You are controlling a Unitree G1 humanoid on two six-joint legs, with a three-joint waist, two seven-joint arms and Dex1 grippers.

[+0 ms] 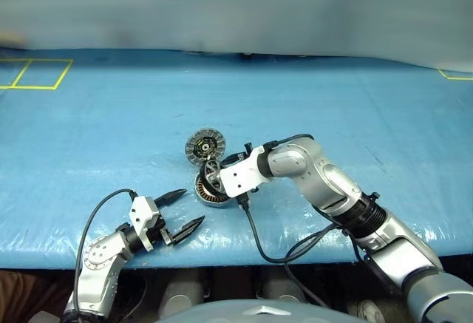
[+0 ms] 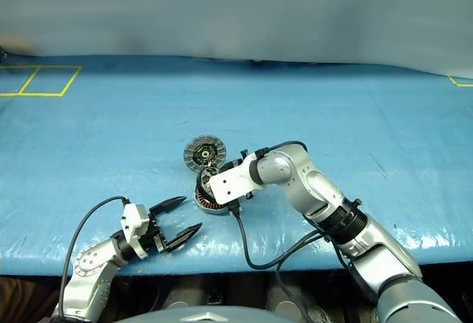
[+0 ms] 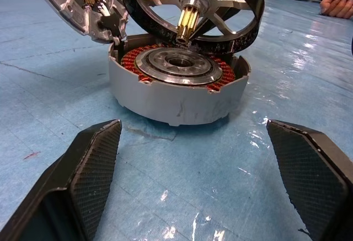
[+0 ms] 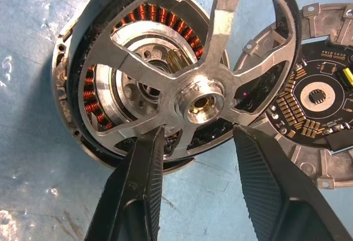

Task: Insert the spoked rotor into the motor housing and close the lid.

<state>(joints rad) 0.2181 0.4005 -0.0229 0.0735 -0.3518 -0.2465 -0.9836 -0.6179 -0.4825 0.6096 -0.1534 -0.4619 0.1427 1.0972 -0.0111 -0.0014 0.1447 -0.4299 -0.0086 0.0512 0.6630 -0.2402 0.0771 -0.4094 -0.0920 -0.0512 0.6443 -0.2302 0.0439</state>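
Now, rotor (image 3: 193, 10): tilted over housing (image 3: 177, 89), shaft off-centre.
My right gripper (image 4: 196, 142): parted.
My left gripper (image 1: 177, 210): wide apart.
Risk: rotor jams crooked.

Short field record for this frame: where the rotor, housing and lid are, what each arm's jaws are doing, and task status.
rotor: spoked rotor tilted over the motor housing, shaft tip at the housing centre, not seated
lid: lid on the blue table just beyond the housing, circuit face up
right gripper: jaws parted either side of a rotor spoke
left gripper: jaws wide open, holding nothing, aimed at the housing
status: rotor not inserted, lid off
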